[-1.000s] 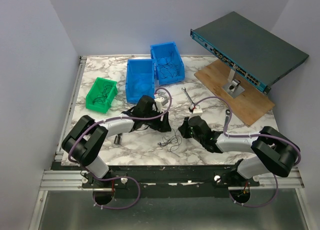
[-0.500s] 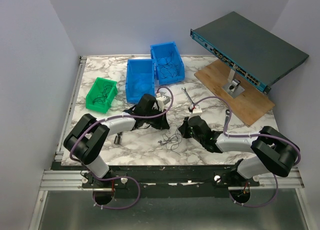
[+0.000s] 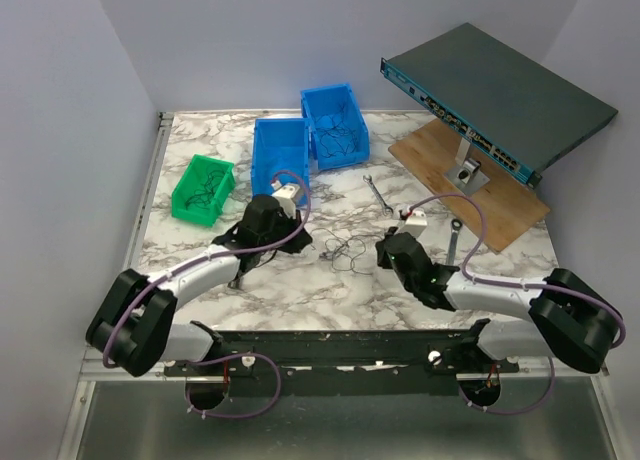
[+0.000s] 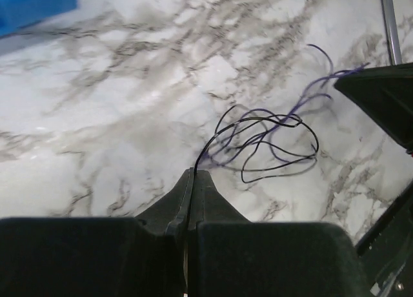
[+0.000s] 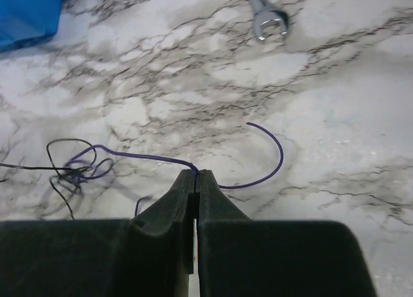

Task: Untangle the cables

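Note:
The cables (image 3: 346, 248) are a small tangle of thin black and purple-blue wires on the marble table (image 3: 200, 145), lying between my two grippers. My left gripper (image 3: 304, 242) is shut on a black wire; in the left wrist view the strand runs out of its closed tips (image 4: 195, 172) into the loops (image 4: 264, 132). My right gripper (image 3: 379, 254) is shut on a purple-blue wire (image 5: 135, 156). That wire leaves its closed tips (image 5: 195, 172), with the tangle (image 5: 74, 171) to the left and a free curled end (image 5: 274, 148) to the right.
Two blue bins (image 3: 280, 160) (image 3: 335, 125) and a green bin (image 3: 203, 188) holding wires stand at the back left. A silver wrench (image 3: 377, 193) lies behind the tangle and another tool (image 3: 453, 240) by the right arm. A network switch (image 3: 500, 90) rests on a wooden board (image 3: 470, 195).
My left gripper has shut on a black wire and drawn back to the left. The right arm has shifted right, and the tangle has moved toward the back of the table and been pulled wider.

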